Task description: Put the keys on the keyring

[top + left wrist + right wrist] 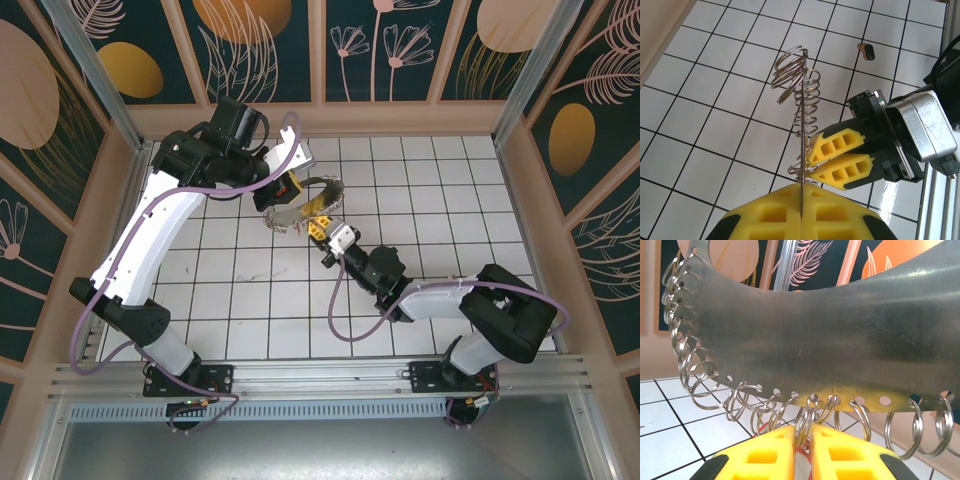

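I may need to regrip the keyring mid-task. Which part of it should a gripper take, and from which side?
Take the keyring by its plain flat band, jaws closing on its two faces, coming in over the smooth inner edge. The outer edge is fringed with loose split rings that would probably foul a grip. The left gripper clamps the thin sheet face to face.

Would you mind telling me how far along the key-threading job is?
Done: no key is seen hanging on the keyring yet. In hand: the left gripper clamps its rim, and the right gripper is empty, part open at the small rings. Left: threading a key.
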Robot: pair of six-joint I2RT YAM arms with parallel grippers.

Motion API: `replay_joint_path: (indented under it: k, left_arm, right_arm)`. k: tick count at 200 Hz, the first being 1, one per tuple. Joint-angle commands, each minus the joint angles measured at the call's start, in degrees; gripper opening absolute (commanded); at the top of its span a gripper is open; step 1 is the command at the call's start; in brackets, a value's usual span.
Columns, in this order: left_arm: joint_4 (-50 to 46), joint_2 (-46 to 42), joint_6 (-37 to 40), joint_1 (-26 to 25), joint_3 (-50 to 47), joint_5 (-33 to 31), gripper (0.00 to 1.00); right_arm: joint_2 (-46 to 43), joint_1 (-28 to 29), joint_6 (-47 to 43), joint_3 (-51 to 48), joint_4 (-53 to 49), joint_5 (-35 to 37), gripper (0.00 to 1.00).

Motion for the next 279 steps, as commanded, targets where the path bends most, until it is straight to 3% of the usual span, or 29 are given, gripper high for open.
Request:
replay_joint_path:
  k: [1,171,279]
  left_arm:
    - [0.96,-1.80,-0.14,-0.38,-0.31,0.40,0.04]
    - [1.37,-2.15,0.03,-0.36,-1.12,0.20,0.05]
    - [1.47,-2.59,0.01,-0.36,-1.62,0.03,0.06]
  right_arm:
    - [-0.08,0.72,1.56,-0.22,3.04,0.97,0.16]
    - [1.41,2.54,2.54,0.32,3.32,2.11,0.16]
    - [2.51,2.84,0.20,1.72,5.50,6.53,0.16]
